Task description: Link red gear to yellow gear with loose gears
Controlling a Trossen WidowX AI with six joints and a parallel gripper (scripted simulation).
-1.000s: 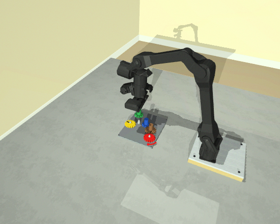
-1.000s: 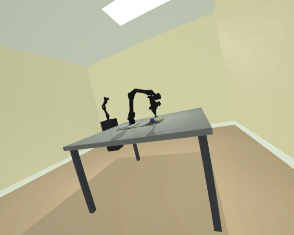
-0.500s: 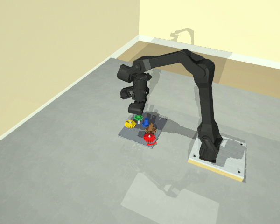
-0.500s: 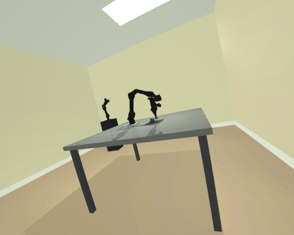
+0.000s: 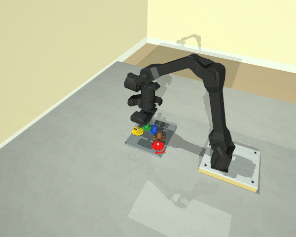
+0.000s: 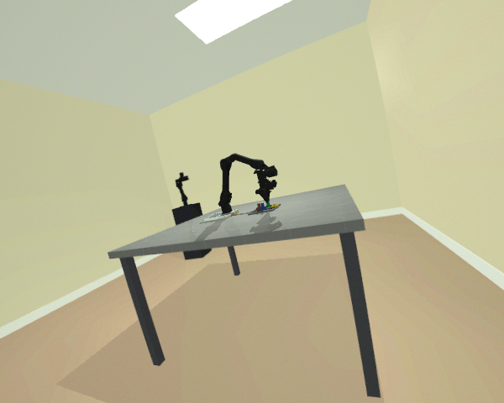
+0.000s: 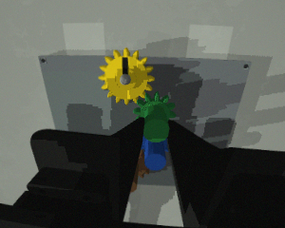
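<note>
Tabletop: matt grey, stone-like, faintly mottled. Arm base plate: brushed metal look, wood-coloured edge. Robot arm: matt black, plastic-looking. Yellow gear: smooth, plastic-looking.

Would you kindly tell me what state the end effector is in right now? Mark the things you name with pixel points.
End effector (image 5: 147,123) (image 6: 267,201) (image 7: 155,123): closed on the green gear (image 5: 146,128) (image 6: 268,205) (image 7: 156,114), gripping its upright handle between the yellow and blue gears.

A grey table carries the grey board and the arm's pale base plate, side by side, both well in from the tabletop's front corners.
</note>
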